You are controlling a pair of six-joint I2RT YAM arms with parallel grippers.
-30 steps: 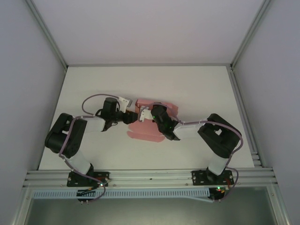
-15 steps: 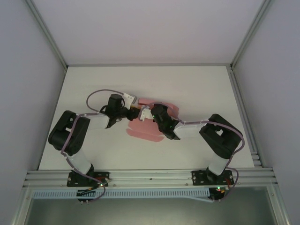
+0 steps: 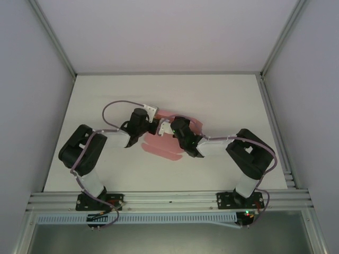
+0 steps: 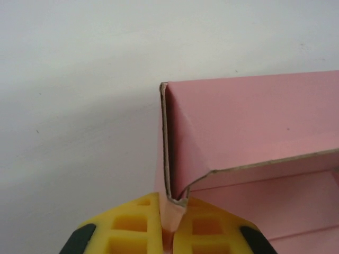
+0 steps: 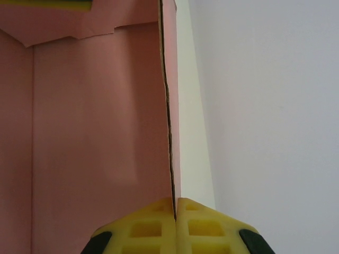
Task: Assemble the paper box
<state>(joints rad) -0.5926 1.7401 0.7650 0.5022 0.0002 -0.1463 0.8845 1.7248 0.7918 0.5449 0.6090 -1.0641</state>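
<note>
Pink paper box [image 3: 160, 148], left end effector [image 4: 168, 225] and right end effector [image 5: 175, 214] each clamped on an upright wall.

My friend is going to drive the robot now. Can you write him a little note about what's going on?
Left gripper: shut, pinching a folded corner of the paper box.
Right gripper: shut on the edge of one upright wall.
Box: middle of the table, between both arms.
Done: some walls stand up.
Left: the near flap looks flat; more folding and closing to do.
</note>
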